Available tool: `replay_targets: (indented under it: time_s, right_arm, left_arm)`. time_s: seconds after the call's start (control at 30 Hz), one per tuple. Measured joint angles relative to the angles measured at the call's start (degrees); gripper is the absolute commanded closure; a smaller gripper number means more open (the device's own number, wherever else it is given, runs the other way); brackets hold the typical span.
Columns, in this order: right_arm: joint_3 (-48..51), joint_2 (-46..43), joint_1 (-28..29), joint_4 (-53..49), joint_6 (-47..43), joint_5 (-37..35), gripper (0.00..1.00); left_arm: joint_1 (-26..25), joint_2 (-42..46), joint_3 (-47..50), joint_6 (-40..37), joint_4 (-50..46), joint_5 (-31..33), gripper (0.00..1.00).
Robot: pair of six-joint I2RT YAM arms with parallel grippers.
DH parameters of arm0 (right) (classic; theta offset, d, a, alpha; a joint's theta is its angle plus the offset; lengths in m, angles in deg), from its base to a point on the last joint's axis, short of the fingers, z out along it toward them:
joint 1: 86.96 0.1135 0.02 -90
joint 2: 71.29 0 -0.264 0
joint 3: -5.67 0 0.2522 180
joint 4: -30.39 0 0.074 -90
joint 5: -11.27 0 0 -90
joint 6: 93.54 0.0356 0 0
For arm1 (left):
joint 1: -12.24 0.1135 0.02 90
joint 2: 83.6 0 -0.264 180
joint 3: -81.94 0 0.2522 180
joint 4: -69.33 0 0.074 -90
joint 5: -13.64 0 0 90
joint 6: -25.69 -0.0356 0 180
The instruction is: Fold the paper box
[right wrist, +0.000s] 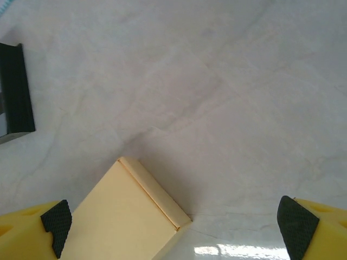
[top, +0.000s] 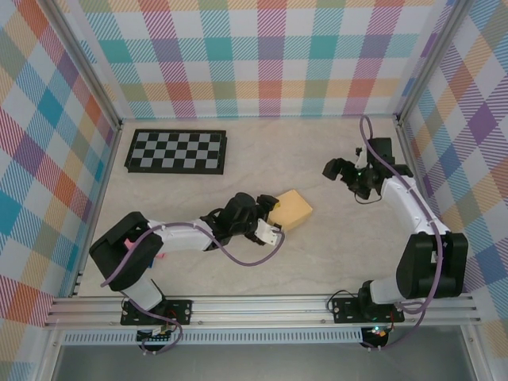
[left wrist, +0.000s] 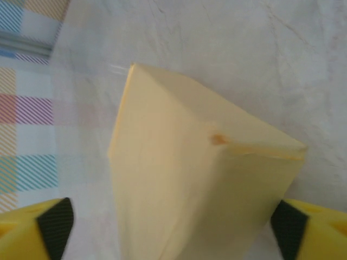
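Mira: Nearest to the top camera are the two arm bases, the left base [top: 155,309] and the right base [top: 361,305], at the near edge of the table [top: 317,262]. Where is the paper box?

Tomas: From above, the paper box [top: 292,210] lies on the table, about in the middle and a little to the right. The left end effector [top: 271,224] is at its near left side, touching it or just beside it; I cannot tell which. The right end effector [top: 340,173] is farther to the right, apart from the box. The checkerboard panel [top: 176,151] lies at the far left, well apart from the box.

Mira: And the left wrist view?

Tomas: The box is very close there, between the two pads [left wrist: 54,227]. The one on the left of the picture has a clear gap to the card. The other one is just beside the card edge, maybe touching. So the fingers stand apart and do not clamp the box.

Mira: And the right wrist view?

Tomas: The fingertips [right wrist: 295,227] are spread wide over the bare table. One corner of the box is at the lower left. A black edge of the checkerboard panel is at the left border.
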Motion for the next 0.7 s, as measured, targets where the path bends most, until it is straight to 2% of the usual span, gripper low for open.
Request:
replay_targets:
  time_s: [0.1, 0.23, 0.33, 0.4, 0.5, 0.57, 0.63, 0.7]
  right_arm:
    - [3.87, -2.89, -0.44, 1.38, -0.46, -4.11, 0.0]
    - [14.56, -12.52, -0.68, 10.01, -6.05, -10.36, 0.0]
    - [24.85, -20.83, -0.68, 21.55, -12.96, -14.36, 0.0]
    - [29.92, -23.15, -0.68, 28.46, -17.51, -16.0, 0.0]
    - [33.59, -19.85, -0.68, 38.18, -21.99, -16.87, 0.0]
    - [36.94, -15.89, -0.68, 47.3, -23.41, -16.81, 0.0]
    - [39.19, -11.23, -0.68, 54.1, -23.87, -16.83, 0.0]
    - [40.54, -5.25, -0.68, 61.88, -23.93, -16.81, 0.0]
  left_arm:
    - [0.59, 5.92, 0.68, 5.03, -6.71, -1.95, 0.0]
    - [2.69, 17.4, 0.15, 12.11, -14.95, -6.4, 0.0]
    - [7.3, 23.69, 0.44, 21.49, -17.46, -7.91, 0.0]
    - [11.82, 27.04, 1.9, 29.97, -15.98, -4.76, 0.0]
    - [20.37, 29.24, 3.3, 45.13, -15.15, 3.34, 0.0]
    - [28.04, 29.24, 4.26, 55.84, -14.23, 7.37, 0.0]
    - [33.88, 28.81, 6.58, 62.42, -11.61, 9.75, 0.0]
    - [36.33, 26.18, 8.59, 65.72, -8.76, 11.72, 0.0]
